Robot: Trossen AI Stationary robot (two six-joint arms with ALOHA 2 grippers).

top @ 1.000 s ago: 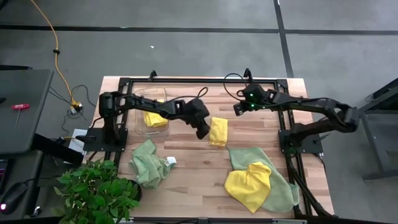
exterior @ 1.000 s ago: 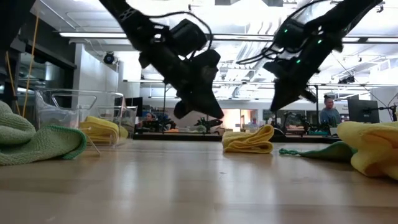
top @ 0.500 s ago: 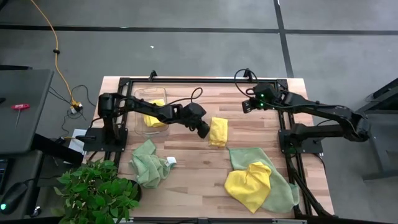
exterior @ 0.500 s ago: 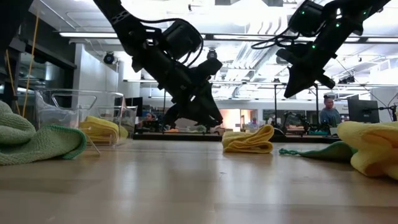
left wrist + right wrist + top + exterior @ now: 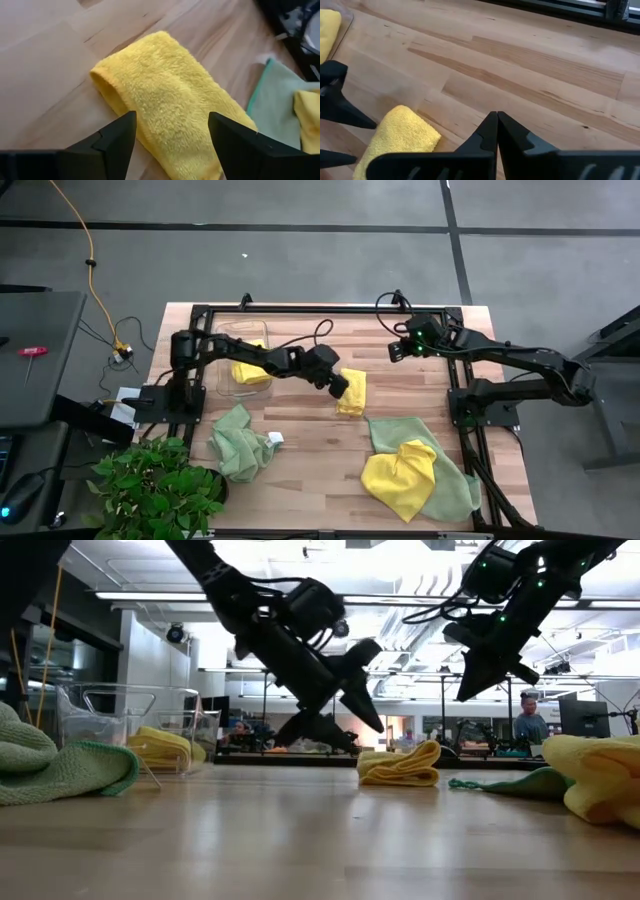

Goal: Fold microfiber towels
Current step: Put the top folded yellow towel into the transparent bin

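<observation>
The desk (image 5: 300, 470) carries all the cloths: a pale green towel (image 5: 455, 480) spread at about four o'clock with a crumpled yellow towel (image 5: 398, 478) on top of it, a bunched green towel (image 5: 238, 443) at about eight o'clock, and a folded yellow towel (image 5: 351, 391) near the centre. A further yellow towel (image 5: 248, 370) lies in a clear container (image 5: 222, 360) at about ten o'clock. The left tool (image 5: 338, 386) stands with fingers apart just at the folded towel's nine o'clock edge, holding nothing. The right tool (image 5: 397, 352) hangs at about one o'clock, fingers together, empty. Risk: a low sweep by the left tool could drag the fold open, since the pile is soft and loose. Whether the left fingertips touch the towel cannot be determined, and the container's full contents are obscured by the arm.
</observation>
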